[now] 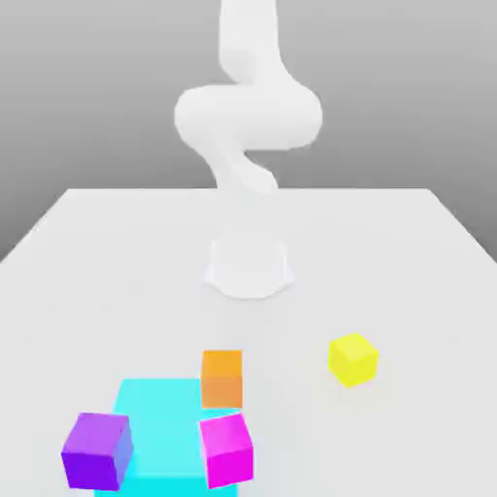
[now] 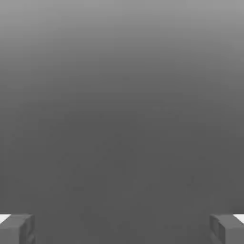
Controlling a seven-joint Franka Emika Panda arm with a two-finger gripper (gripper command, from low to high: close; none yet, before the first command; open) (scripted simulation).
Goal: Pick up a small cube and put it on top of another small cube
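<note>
1. Small cube [image 1: 352, 358], the yellow one, sits alone on the table [image 1: 408, 252], well apart from the others toward the exterior view's right.
2. My gripper [image 2: 122, 228] is spread wide, empty.
3. Orange cube [image 1: 222, 378] and magenta cube [image 1: 226, 449] nearly touch; I could bump one while stacking.
4. An off-centre grasp could tip the yellow cube.

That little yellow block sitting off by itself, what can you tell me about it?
The small cube is a plain bright yellow block with flat, unmarked faces and a smooth, matte look. It seems slightly smaller than the other blocks. It rests flat on the white table, turned so one corner faces the camera, showing its top and two sides. It stands alone toward the exterior view's right, clearly apart from the orange cube. Nothing touches it but the table.
</note>
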